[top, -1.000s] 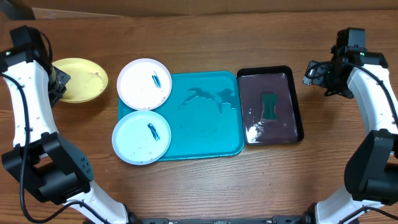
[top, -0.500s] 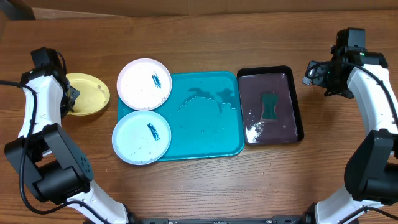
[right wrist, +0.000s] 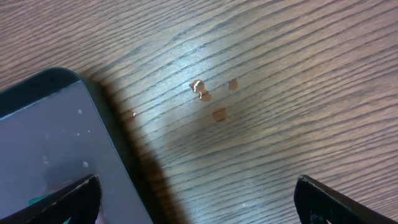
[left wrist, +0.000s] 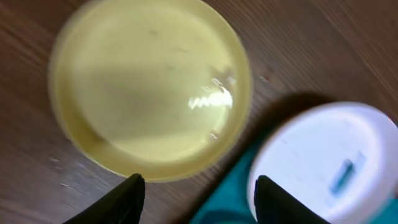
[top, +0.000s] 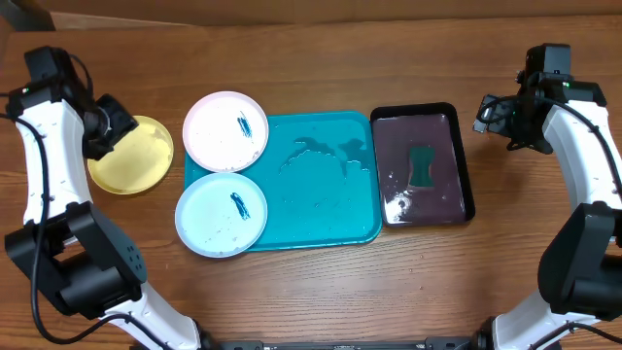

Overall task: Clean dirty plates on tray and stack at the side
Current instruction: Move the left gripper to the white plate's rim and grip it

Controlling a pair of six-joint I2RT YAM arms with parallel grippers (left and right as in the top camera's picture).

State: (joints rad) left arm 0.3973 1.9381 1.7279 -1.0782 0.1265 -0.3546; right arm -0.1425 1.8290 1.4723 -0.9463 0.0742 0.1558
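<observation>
Left hand [left wrist: 199, 183]: found part open, nothing held, poised over the yellow plate [left wrist: 149, 87], which lies flat on the table [top: 311, 292], left of the tray [top: 321, 209]. White plate [top: 225, 130] and blue plate [top: 221, 214], both smeared, are set on the tray's left edge. Right hand [right wrist: 199, 205]: wide open, empty. Plates are judged light, stiff, glossy and possibly slippery; the rim is recommended for gripping.

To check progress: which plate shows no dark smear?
The yellow plate, lying off the tray; the white plate and the blue plate each show one.
</observation>
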